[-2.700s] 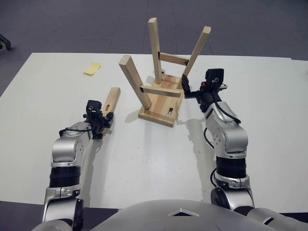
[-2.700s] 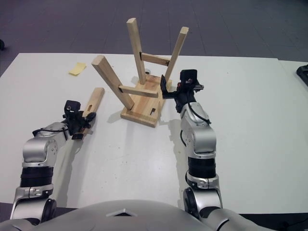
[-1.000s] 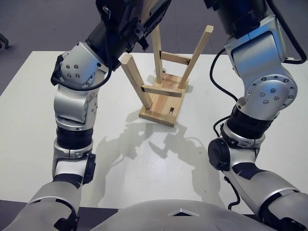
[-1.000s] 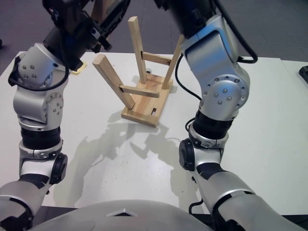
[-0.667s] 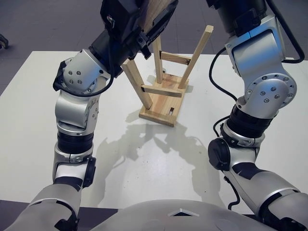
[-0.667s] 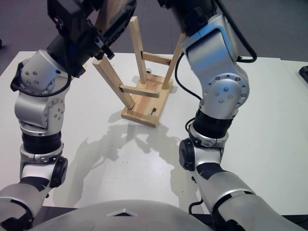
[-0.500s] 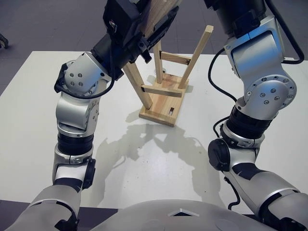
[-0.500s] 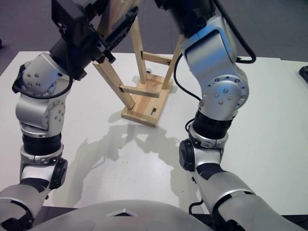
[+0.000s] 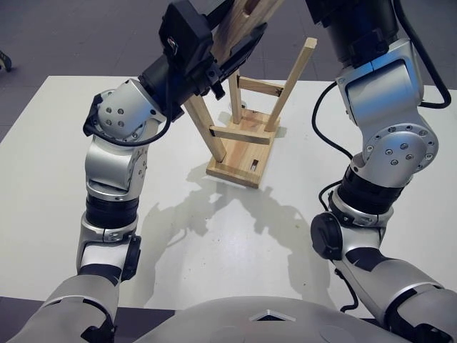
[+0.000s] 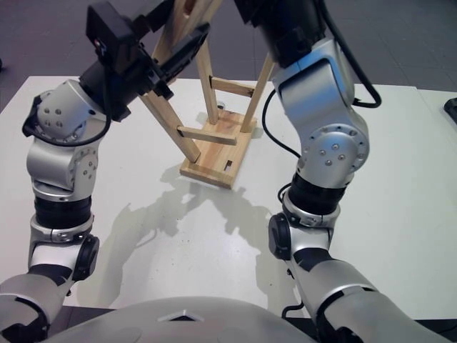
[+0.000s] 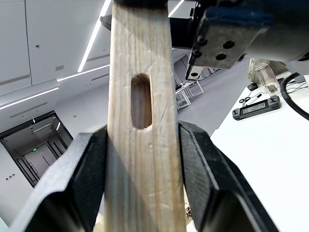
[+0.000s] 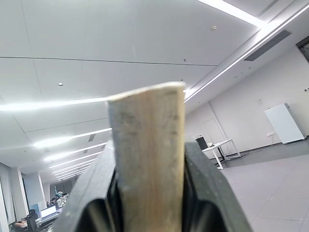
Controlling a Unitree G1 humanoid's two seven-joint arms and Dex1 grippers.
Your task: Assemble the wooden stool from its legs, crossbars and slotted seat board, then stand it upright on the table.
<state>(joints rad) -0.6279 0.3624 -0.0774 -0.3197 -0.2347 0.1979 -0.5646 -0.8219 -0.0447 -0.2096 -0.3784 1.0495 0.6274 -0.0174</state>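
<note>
**Status: loose leg held aloft, part-built stool on table**

**Head views.** We see the stool (image 9: 239, 143) upside down at the far centre of the table (image 9: 57, 143). Its seat board (image 9: 232, 170) lies flat on the tabletop. Three legs (image 9: 203, 128) rise from the board and lean outward, the far two joined by one crossbar and the near left one holding another by one end. One open slot (image 9: 253, 165) shows in the board at its near right corner.

The left arm is raised above the left side of the stool. The left gripper (image 9: 237, 25) is closed around a loose leg (image 9: 264, 6), which slants up and to the right, clear of the table and above the stool's near left leg. The right arm rises over the stool's right side, and we cannot see its gripper here.

**Left wrist view.** The two dark fingers (image 11: 79, 183) clamp the loose leg on opposite faces, with no gap showing. An oval mortise (image 11: 141, 101) faces the camera. The grey body of the other gripper sits beside the leg's far end.

**Right wrist view.** The right gripper (image 12: 147, 193) is closed on a squared wooden end, one finger (image 12: 104, 193) pressed to each side. We take this end as the far end of the loose leg.
</note>
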